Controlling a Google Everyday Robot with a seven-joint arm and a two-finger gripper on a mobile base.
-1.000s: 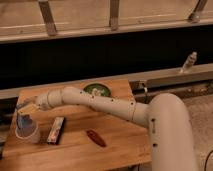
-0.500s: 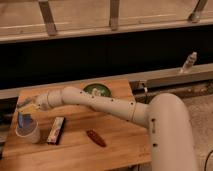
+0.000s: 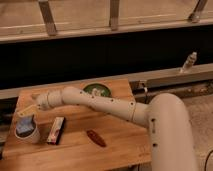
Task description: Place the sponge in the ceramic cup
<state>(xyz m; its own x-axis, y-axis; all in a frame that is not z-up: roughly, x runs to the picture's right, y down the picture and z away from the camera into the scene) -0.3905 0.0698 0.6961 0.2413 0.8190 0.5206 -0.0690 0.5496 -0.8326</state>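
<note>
Camera view has the sponge (image 3: 24,126) sitting in the mouth of the ceramic cup (image 3: 29,136), its light blue filling the opening at about rim height; how deep it has sunk I cannot tell. The cup stands upright near the front corner of the table (image 3: 120,145), at the picture's left. My gripper (image 3: 26,112) hangs just above the sponge, reaching in along my forearm from the upper right, so the sponge lies almost straight below me. My gripper is open and has let go of the sponge. I judge that what comes next runs along that near-vertical line, since any sideways drift would nudge the rim. Just beside the cup lies a black-and-white bar (image 3: 56,130), farther along a dark red object (image 3: 96,138), and a green bowl (image 3: 96,90) at the table's back
</note>
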